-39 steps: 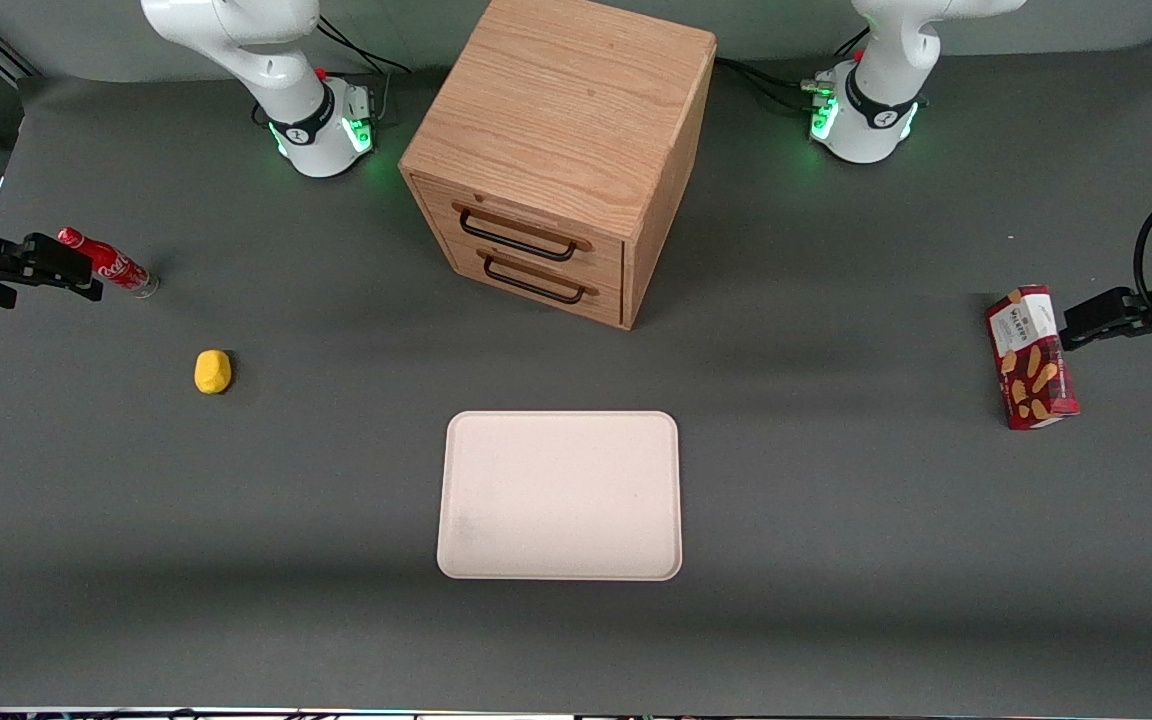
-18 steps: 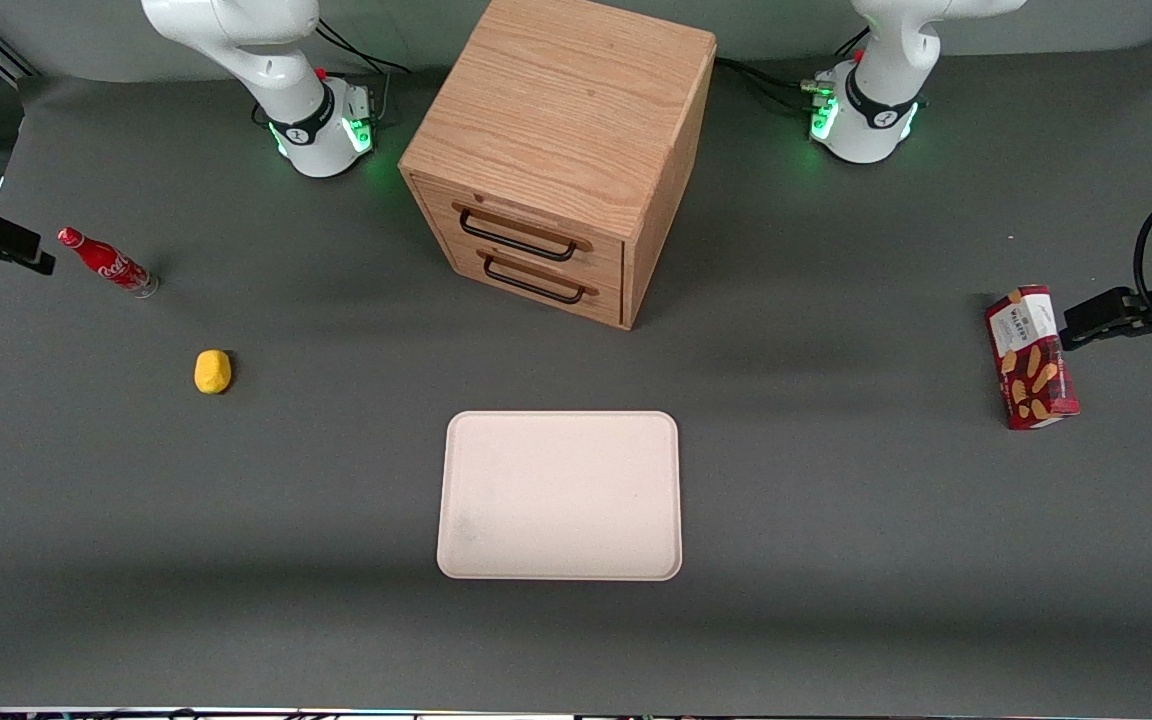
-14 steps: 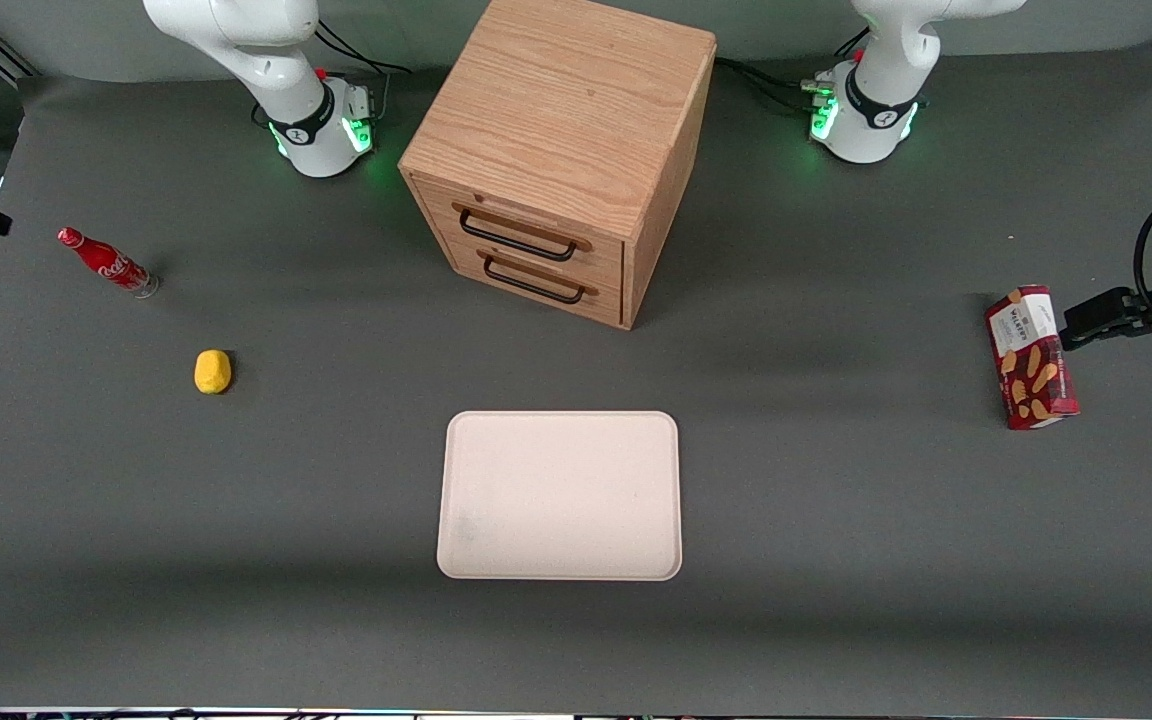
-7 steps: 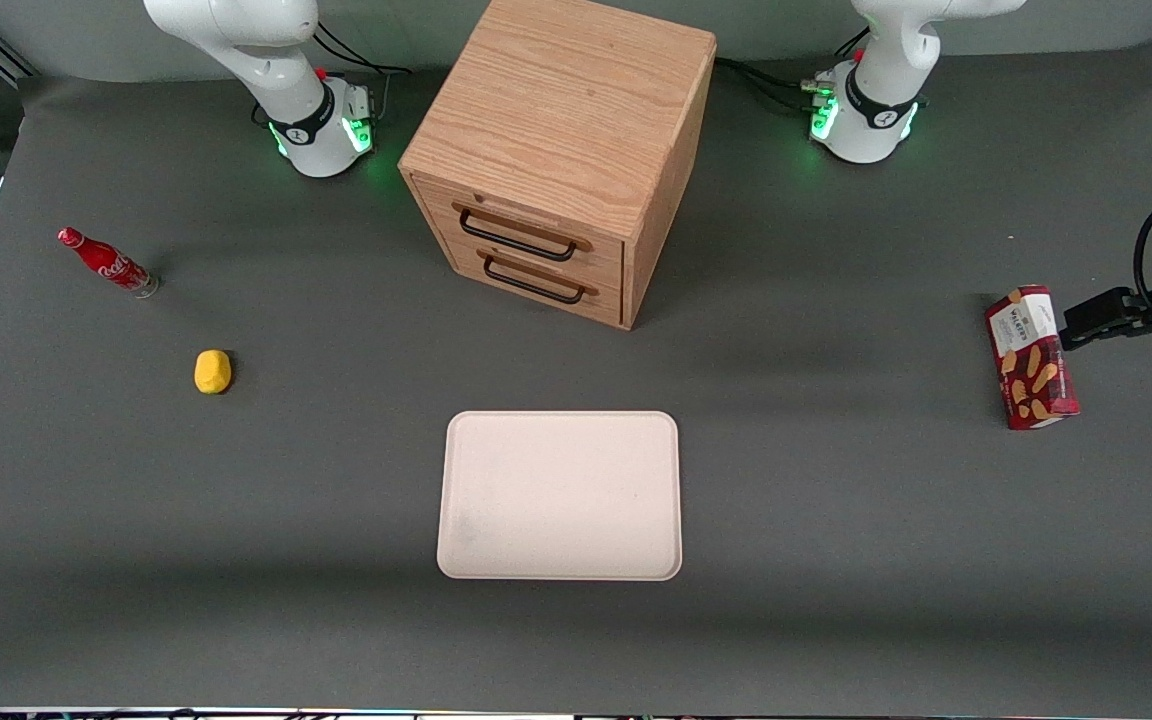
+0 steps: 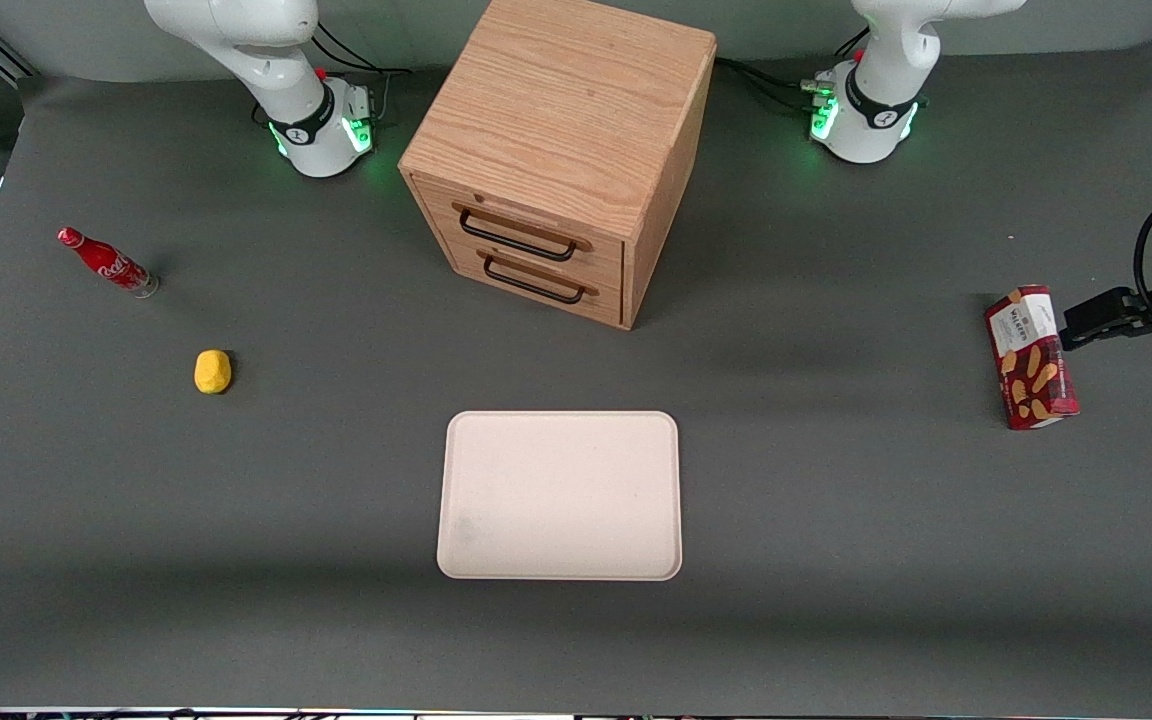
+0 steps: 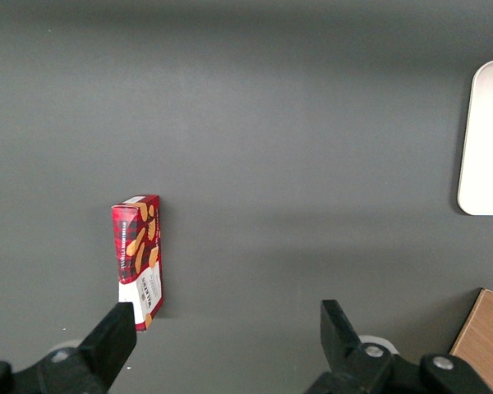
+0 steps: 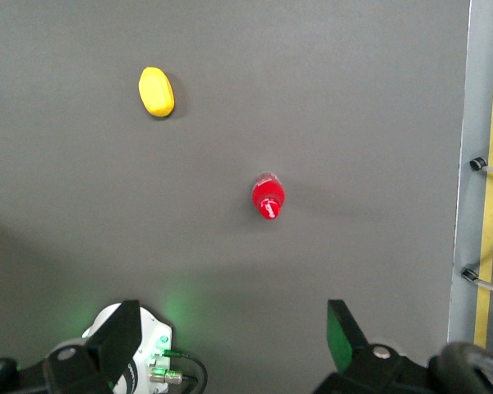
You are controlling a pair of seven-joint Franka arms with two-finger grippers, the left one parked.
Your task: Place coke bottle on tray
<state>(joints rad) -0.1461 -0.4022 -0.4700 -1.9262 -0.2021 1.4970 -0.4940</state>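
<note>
your right arm's gripper hung high above the small slim red coke bottle with the red cap, and its two dark fingers were spread wide apart with nothing between them. you had the bottle standing upright on the dark grey table mat, seen cap-first from the wrist. taking the tall wooden two-drawer cabinet as your landmark, the coke bottle stood well off from it toward the working arm's end of the table. the small yellow lemon-shaped lump lay near the bottle, nearer the front camera than the cabinet. the flat pale pinkish-cream rectangular tray lay in front of the cabinet's drawers, well apart from the bottle. the red snack box lay toward the parked arm's end.
</note>
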